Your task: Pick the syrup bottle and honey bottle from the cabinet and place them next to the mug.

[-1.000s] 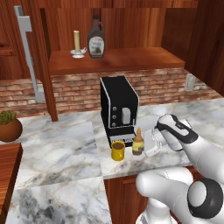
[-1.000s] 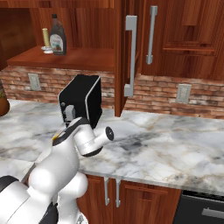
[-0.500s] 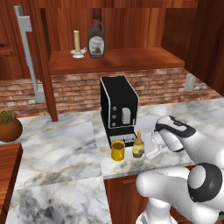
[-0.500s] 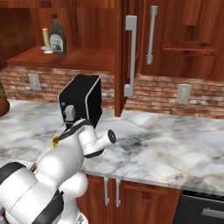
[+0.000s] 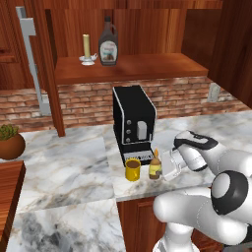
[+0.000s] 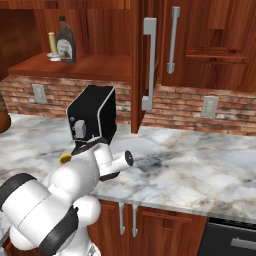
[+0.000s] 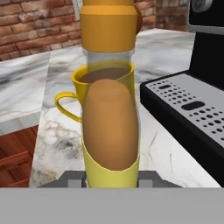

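The honey bottle (image 5: 155,167), amber with a yellow pointed cap, stands upright just right of the yellow mug (image 5: 132,170) on the marble counter, in front of the coffee machine. My gripper (image 5: 166,166) reaches in from the right and is shut on the bottle. In the hand view the honey bottle (image 7: 110,127) sits between my fingertips, with the mug (image 7: 65,105) close behind it. The syrup bottle (image 5: 108,47), a dark brown jug with a black cap, stands on the cabinet shelf (image 5: 147,66). From the right base view I see the syrup bottle (image 6: 65,46) on the same shelf (image 6: 95,67).
A black coffee machine (image 5: 134,120) stands right behind the mug and bottle, its drip tray (image 7: 192,113) beside them. A cream candle (image 5: 87,47) sits left of the syrup bottle. A potted plant (image 5: 10,142) is at the far left. An open cabinet door (image 6: 147,65) hangs at the right.
The honey bottle has sunk slightly beside the mug, still in my grip. My arm's elbow has shifted a little; the syrup bottle has not moved.
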